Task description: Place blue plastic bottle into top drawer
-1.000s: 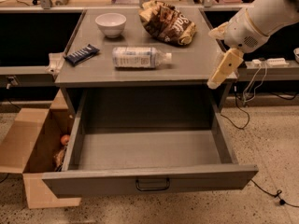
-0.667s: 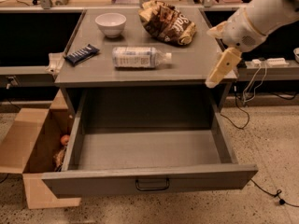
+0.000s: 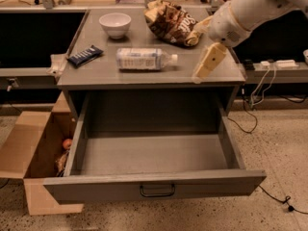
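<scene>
Bottle (image 3: 144,59) (lying flat) near gripper (image 3: 202,71)

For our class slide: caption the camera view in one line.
Claw hovers right of the bottle lying on the cabinet, top drawer open below.

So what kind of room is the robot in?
Probably a lab or workshop: a grey metal cabinet with its top drawer open, cables on the speckled floor, a cardboard box beside it. The gripper hovers over the cabinet's right edge.
</scene>
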`<action>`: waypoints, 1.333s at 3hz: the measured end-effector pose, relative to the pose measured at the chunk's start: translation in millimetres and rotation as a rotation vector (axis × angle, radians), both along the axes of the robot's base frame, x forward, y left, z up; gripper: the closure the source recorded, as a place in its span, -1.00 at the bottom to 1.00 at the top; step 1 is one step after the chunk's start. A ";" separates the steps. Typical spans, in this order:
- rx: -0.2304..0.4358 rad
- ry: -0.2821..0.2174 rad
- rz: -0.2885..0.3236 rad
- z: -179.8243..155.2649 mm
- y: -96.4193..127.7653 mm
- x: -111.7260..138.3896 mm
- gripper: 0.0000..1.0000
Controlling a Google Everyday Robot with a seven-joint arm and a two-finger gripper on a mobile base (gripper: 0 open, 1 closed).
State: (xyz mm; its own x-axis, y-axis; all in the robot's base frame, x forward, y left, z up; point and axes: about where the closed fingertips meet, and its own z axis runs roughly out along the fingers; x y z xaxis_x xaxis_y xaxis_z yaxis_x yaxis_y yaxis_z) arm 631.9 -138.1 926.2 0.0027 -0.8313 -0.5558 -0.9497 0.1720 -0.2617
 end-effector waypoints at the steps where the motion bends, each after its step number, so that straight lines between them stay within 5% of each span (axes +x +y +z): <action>1: 0.049 -0.004 0.012 1.4 30.4 10.4 -1.00; 4: 0.223 0.081 -0.046 -39.0 74.9 57.4 -1.00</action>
